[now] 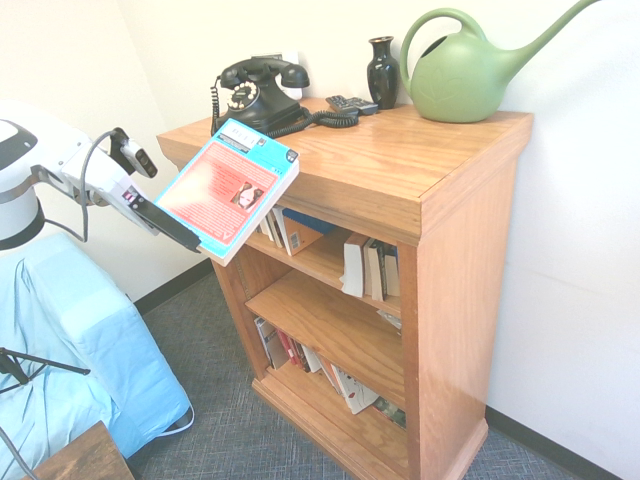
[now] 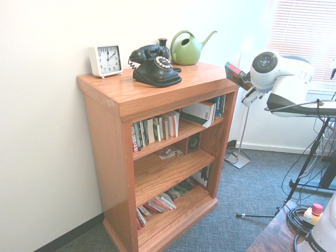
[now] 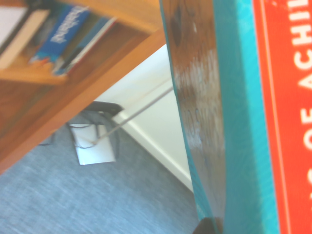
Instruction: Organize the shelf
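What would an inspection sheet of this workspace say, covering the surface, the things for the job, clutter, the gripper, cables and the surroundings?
Surface: orange-brown wooden bookcase, three inner levels below a thick top.
Job's things: teal-and-red book held tilted in front of the bookcase; upper-level books partly leaning; bottom-level books slumped.
Clutter: on top, white clock, black rotary telephone, dark vase, green watering can.
Gripper: shut on the book.
Cables: phone's coiled cord lies on the top; rig's cables left out.
Surroundings: blue-grey carpet, pale walls, window blinds.
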`<state>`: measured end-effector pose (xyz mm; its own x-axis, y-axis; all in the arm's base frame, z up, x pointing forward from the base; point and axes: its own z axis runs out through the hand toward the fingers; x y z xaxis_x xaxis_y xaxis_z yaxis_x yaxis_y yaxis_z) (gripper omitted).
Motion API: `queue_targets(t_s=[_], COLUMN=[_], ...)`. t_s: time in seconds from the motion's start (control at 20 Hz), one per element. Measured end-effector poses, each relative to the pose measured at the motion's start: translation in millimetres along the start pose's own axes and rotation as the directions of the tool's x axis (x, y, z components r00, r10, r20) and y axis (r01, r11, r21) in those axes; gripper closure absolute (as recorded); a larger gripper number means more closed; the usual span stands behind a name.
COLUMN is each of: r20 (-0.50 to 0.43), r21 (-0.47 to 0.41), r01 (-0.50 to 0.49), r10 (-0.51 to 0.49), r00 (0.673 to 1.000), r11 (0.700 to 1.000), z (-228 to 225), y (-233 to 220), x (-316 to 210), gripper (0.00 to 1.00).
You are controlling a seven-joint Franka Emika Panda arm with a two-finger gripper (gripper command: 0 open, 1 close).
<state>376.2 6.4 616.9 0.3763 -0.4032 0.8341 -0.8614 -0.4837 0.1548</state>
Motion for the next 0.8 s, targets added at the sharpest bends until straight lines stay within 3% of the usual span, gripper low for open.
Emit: queue_targets(t_s=[0.8], r20=[0.140], r21=[0.247], r01=[-0.009], r10=[-0.026], r00=[0.990], r11=[0.969], z=[15], y=[-34], x=[-119], gripper=[1.00])
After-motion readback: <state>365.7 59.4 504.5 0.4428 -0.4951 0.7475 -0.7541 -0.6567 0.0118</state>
